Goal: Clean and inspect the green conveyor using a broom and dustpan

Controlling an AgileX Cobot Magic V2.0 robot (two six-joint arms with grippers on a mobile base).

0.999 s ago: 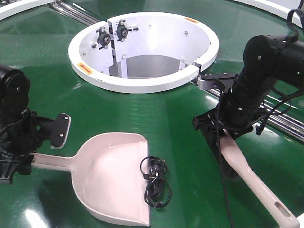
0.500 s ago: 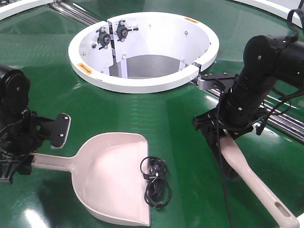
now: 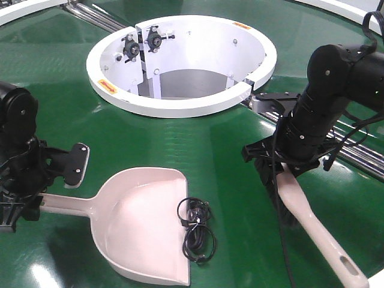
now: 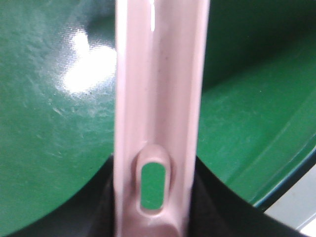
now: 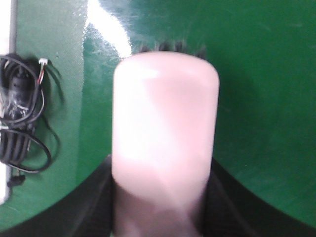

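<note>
The green conveyor (image 3: 216, 150) filled the scene, its glossy belt curving round the white ring hub (image 3: 180, 109) at the back. At the far left, the left gripper (image 3: 31, 203) had its fingers (image 4: 94, 212) closed narrow on the handle of the dustpan (image 3: 132, 219), near the slotted end. The wrist view showed the handle running straight out between them. The dustpan lay on the belt in front of the hub, its wide front edge facing right. A black cable bundle (image 3: 197, 231) lay across that edge, partly in the mouth and partly out on the belt. Further right, apart from the bundle, the broom (image 3: 312, 225) stood with its dark bristles seemingly touching the belt and its handle slanting to the lower right. The right gripper (image 3: 282, 171) clamped the broom's pale back from above, fingers shut on it.

The step in hand appeared to be sweeping the bundle fully into the pan. To do it well, the left arm would need to press the front edge flat on the slick belt so that no loop slid under it, and brace against being pushed back. The broom would best travel low and straight leftward, bristles bearing lightly, meeting the bundle square. A fast or lifted stroke risked snagging a loose loop or flicking it aside.
</note>
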